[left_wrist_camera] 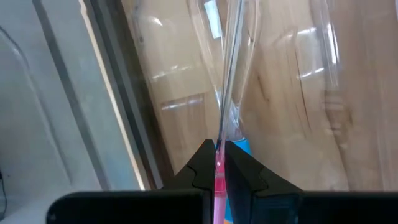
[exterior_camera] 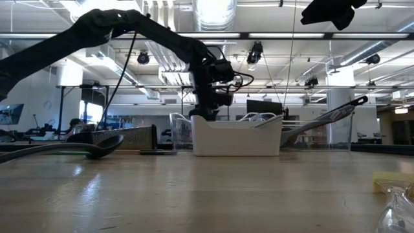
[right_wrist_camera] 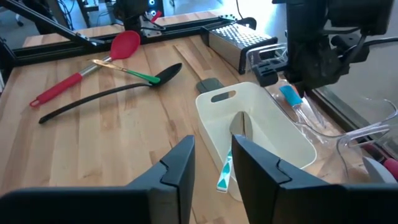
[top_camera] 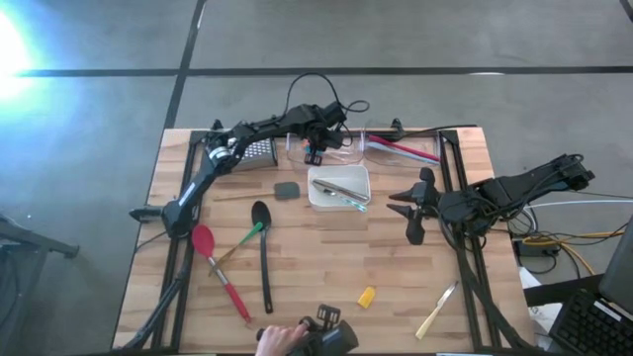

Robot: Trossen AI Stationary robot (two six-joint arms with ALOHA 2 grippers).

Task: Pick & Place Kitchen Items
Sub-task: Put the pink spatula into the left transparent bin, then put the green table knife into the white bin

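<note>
On the pale wood-plank table, the left gripper reaches into a clear plastic bin at the far edge, its dark wedge-shaped jaws pinched narrow on a thin pink-and-clear piece that stands straight up between them. The right gripper hovers near the smooth white tray, jaws parted and empty. A glossy red spatula and a long black spoon lie loose mid-table.
</note>
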